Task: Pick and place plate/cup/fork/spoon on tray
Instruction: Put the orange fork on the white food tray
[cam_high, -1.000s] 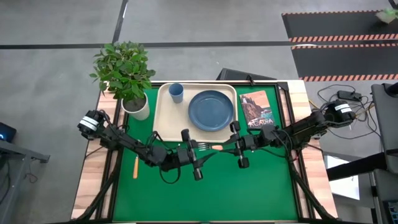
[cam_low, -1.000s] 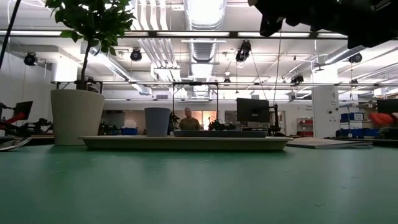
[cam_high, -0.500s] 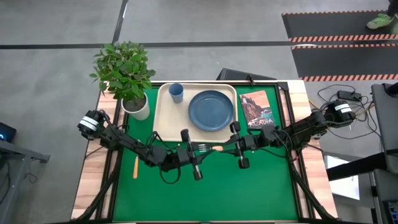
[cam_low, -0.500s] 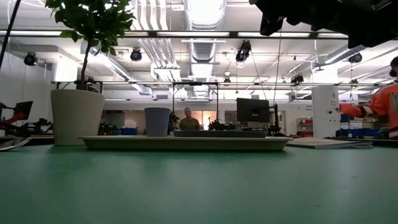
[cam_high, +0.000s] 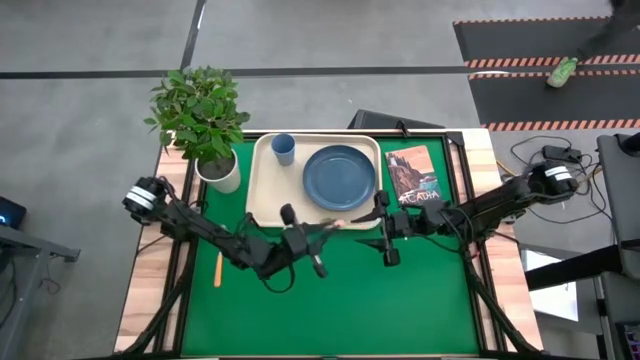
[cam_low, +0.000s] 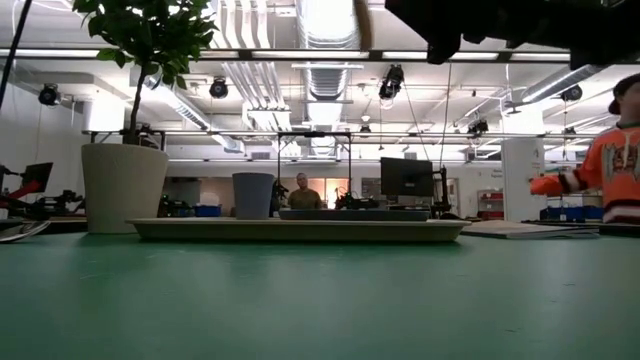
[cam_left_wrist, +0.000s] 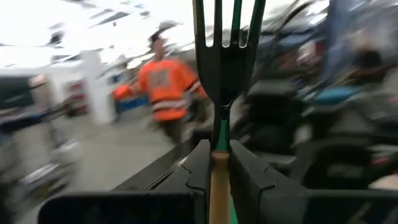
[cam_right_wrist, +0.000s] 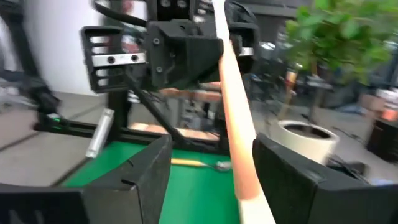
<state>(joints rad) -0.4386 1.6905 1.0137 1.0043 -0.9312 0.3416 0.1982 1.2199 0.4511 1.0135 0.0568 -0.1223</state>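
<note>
The fork is in the air over the tray's near lip, held by my left gripper, which is shut on it. Its pale handle runs toward my right gripper, which is open, one finger on each side of the handle without touching. The slate-blue plate and the blue cup stand on the cream tray. The spoon lies flat on the green mat at the left, and also shows in the right wrist view. My left gripper pinches the fork between its two fingers where the pale handle meets the metal neck. The fingers come from the table's left. The tines stand out past the fingers on one side. The fork is lifted clear of mat and tray.
A white plant pot stands left of the tray and a picture booklet lies right of it. The green mat is bare toward the near edge. A person in orange moves in the room behind.
My left gripper has turned and carried the fork a little toward the far edge, so the handle now reaches over the tray's near lip. It stays shut on the fork. My right gripper has kept its place, open around the handle.
</note>
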